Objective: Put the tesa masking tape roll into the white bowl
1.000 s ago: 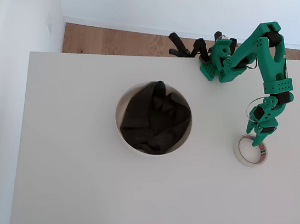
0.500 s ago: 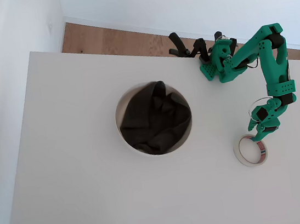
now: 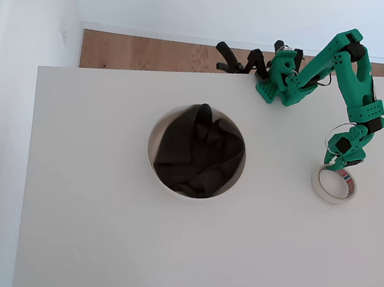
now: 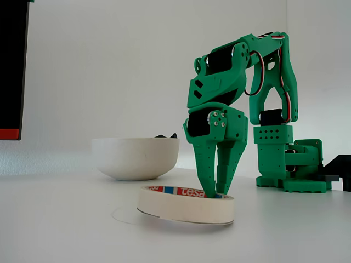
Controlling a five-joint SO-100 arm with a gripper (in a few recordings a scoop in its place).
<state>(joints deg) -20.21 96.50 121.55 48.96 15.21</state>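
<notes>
Landmark: the white bowl (image 3: 196, 151) sits near the middle of the white table (image 3: 106, 247); every place below is given from it.
Bowl contents: the overhead view looks straight down onto crumpled dark cloth (image 3: 197, 153) that covers the inside; the fixed view shows the bowl's (image 4: 135, 158) white outer wall and just a dark tip of cloth above the rim.
Tape: the tesa masking tape roll (image 3: 336, 183) lies on the table well apart from the bowl, to its right and a little lower in the overhead view, near the table's right edge.
Tape tilt: the fixed view shows the roll (image 4: 185, 204) with its left side lifted slightly off the table and its right side down, the red-and-blue label visible on the inner core.
Gripper: the green gripper (image 4: 218, 193) points straight down with one fingertip inside the ring and one outside; the fingers are slightly apart, and they grip the roll's rim.
From above: the gripper (image 3: 341, 165) sits at the roll's far rim.
Arm base: beyond the bowl's upper right, at the table's far edge.
Open room: bare tabletop lies between roll and bowl.
</notes>
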